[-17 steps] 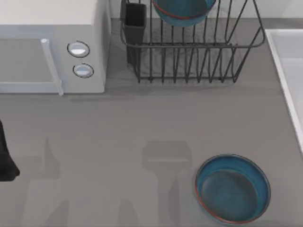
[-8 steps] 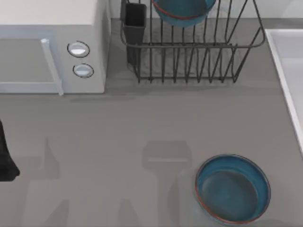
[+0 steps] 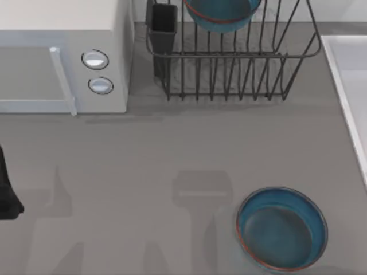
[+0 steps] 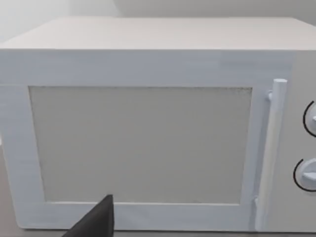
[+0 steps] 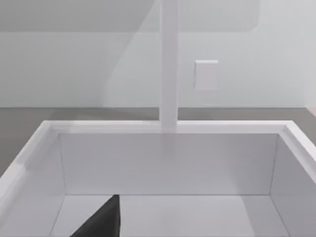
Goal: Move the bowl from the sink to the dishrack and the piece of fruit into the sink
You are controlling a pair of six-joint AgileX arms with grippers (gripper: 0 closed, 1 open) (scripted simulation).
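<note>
- The bowl (image 3: pixel 221 14) sits in the dishrack (image 3: pixel 229 69) at the table's (image 3: pixel 143 154) far edge, its reddish rim line showing between the upright bars.
- The dishrack's black cutlery cup (image 3: pixel 163 28) stands at the rack's left corner, just beside the microwave (image 3: pixel 63 57).
- The microwave takes the table's far left corner; its two round knobs (image 3: pixel 95 59) face the table's middle, and the door handle (image 4: pixel 269 158) runs upright beside them in the left wrist view.
- The sink (image 3: pixel 347 91) lies along the table's right edge; the right wrist view looks into the pale basin (image 5: pixel 163 163), with a white upright faucet post (image 5: pixel 169 64) at its far rim.
- A shallow teal dish (image 3: pixel 281 228) rests near the table's near right corner, well apart from the dishrack and close to the sink.
- The left arm (image 3: pixel 7 192) is a dark shape at the table's left edge; one dark fingertip (image 4: pixel 96 222) of the left end effector points at the microwave door, and I cannot tell how wide it is.
- The right end effector hangs over the sink with one dark fingertip (image 5: pixel 101 219) visible against the basin floor; I cannot tell its width either.
</note>
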